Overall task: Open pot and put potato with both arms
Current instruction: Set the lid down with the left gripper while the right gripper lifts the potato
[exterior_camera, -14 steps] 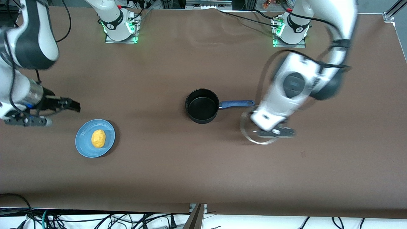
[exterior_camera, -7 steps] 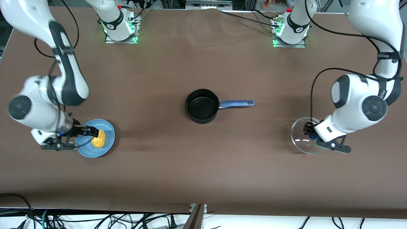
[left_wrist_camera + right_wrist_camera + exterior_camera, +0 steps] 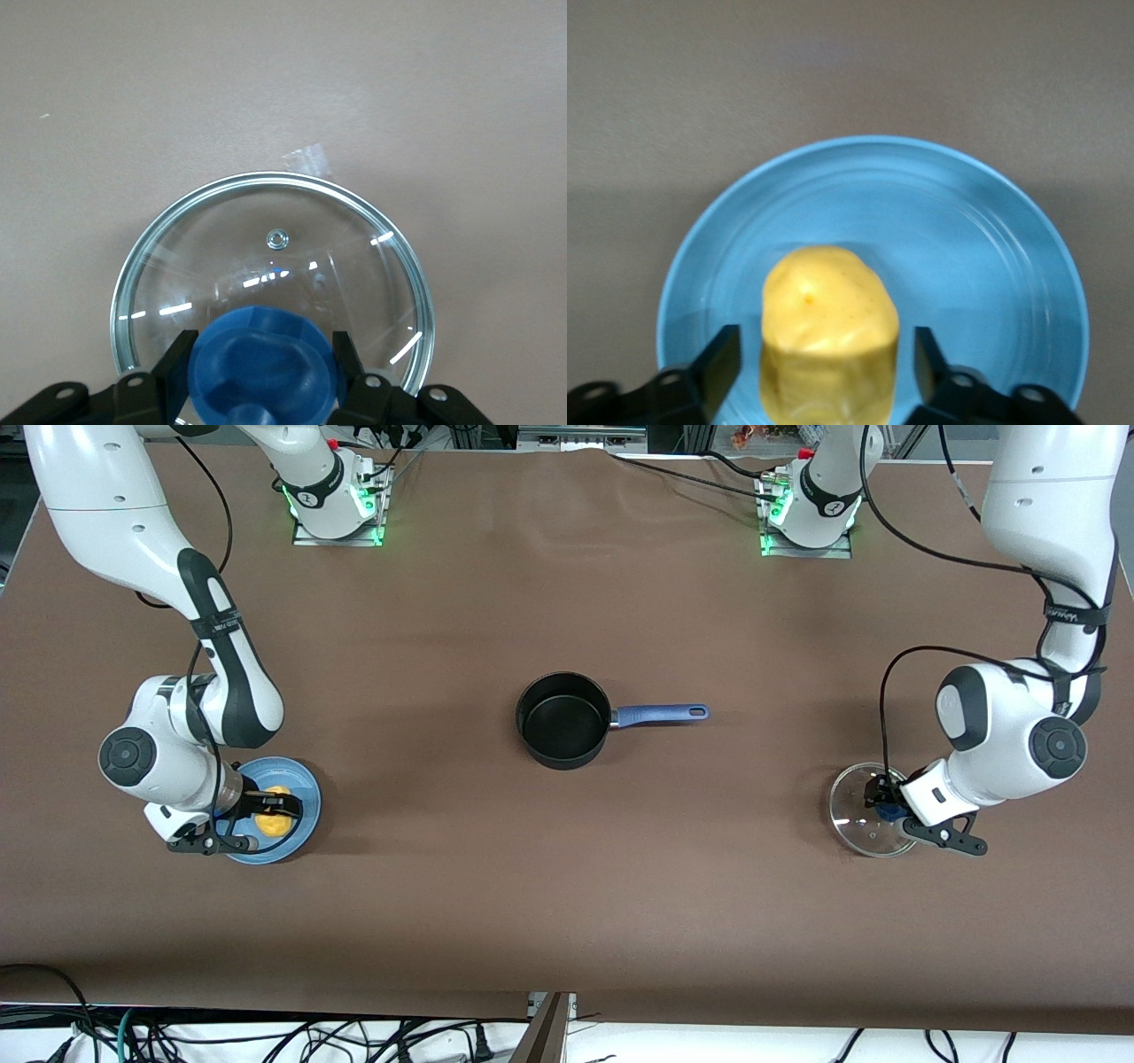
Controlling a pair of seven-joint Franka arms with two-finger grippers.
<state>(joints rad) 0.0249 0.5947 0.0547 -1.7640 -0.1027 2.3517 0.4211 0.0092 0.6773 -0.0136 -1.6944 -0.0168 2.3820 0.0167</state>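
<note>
The right claw (image 3: 276,809) was down at the blue plate (image 3: 306,828) near the right arm's end of the bench (image 3: 567,886). Its two fingers (image 3: 719,367) stood one on each side of the potato (image 3: 828,336), which sat on the plate. In the right wrist view a narrow gap showed between each finger and the potato's skin, so the jaws were partly spread and not yet pinching it. The potato rested on the plate directly between the fingertips.

The left claw (image 3: 877,804) was low at the left arm's end of the bench, pressed together on the blue knob (image 3: 264,365) of the glass lid (image 3: 275,257). In the left wrist view both fingers (image 3: 177,359) lay against the knob's sides. The lid spread out from under the claw, its metal rim lying close to the bench surface; whether it was touching the bench could not be told.

The pot (image 3: 563,720) stood uncovered on the bench about midway between the two claws, well apart from both. Its blue handle (image 3: 660,713) pointed toward the left claw's end of the bench. The inside of the pot showed only black.
</note>
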